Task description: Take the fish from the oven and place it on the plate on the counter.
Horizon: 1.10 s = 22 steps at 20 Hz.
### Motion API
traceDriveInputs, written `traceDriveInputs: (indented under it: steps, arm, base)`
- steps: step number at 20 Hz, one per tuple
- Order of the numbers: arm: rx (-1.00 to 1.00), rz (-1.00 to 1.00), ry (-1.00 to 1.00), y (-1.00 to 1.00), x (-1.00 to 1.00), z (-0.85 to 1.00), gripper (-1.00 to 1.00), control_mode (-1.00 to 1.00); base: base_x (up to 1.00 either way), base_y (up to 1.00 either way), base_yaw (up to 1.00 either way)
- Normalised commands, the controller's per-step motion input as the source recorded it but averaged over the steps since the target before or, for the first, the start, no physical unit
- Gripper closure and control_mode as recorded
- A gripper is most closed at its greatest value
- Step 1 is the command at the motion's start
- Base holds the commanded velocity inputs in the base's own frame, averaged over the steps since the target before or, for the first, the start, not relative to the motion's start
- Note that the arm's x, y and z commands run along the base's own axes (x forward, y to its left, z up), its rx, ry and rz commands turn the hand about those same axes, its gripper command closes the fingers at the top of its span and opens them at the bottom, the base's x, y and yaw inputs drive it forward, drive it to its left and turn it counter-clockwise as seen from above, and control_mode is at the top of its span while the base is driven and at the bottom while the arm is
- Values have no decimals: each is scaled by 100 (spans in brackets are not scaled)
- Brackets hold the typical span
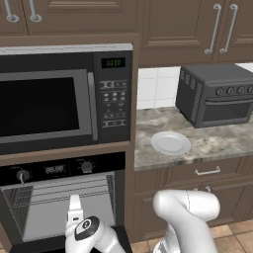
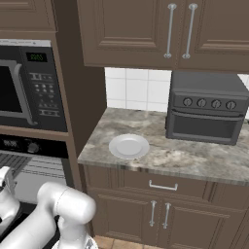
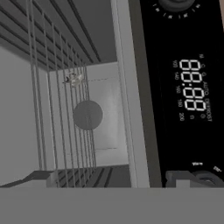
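Note:
The oven [image 1: 54,169] stands open under the microwave, its pale cavity and wire racks [image 3: 65,109] showing. A tiny grey fish [image 3: 75,79] lies on a rack deep inside. My gripper [image 3: 113,177] hovers at the oven's mouth, open, with nothing between its fingertips [image 3: 39,177]; the hand view is rolled sideways, with the oven's display [image 3: 192,92] on its right. From the left base view my hand [image 1: 74,207] is seen in front of the cavity. The round white plate [image 1: 170,143] [image 2: 129,146] sits bare on the stone counter [image 1: 217,141] [image 2: 194,155], to the right of the oven.
A microwave [image 1: 49,99] [image 2: 24,87] is built in above the oven. A dark toaster oven [image 1: 217,96] [image 2: 206,107] stands at the back of the counter behind the plate. Brown wall cabinets [image 2: 146,29] hang overhead, drawers [image 2: 163,185] below.

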Motion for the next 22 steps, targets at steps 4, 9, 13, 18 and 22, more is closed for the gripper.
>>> traceDriveInputs:
  steps: [4, 9, 13, 18, 22]
  arm:
    - [0, 0, 0, 0, 9, -1, -100, -100]
    - [0, 0, -1, 1, 26, 0, -100, -100]
    - [0, 0, -2, 0, 32, 0, -100, -100]
    - [0, 0, -3, 0, 24, 0, -100, -100]
    - [0, 0, -2, 0, 5, -2, -100, -100]
  base:
    - [0, 0, 0]
    - [0, 0, 0]
    - [0, 0, 0]
    - [0, 0, 0]
    - [0, 0, 0]
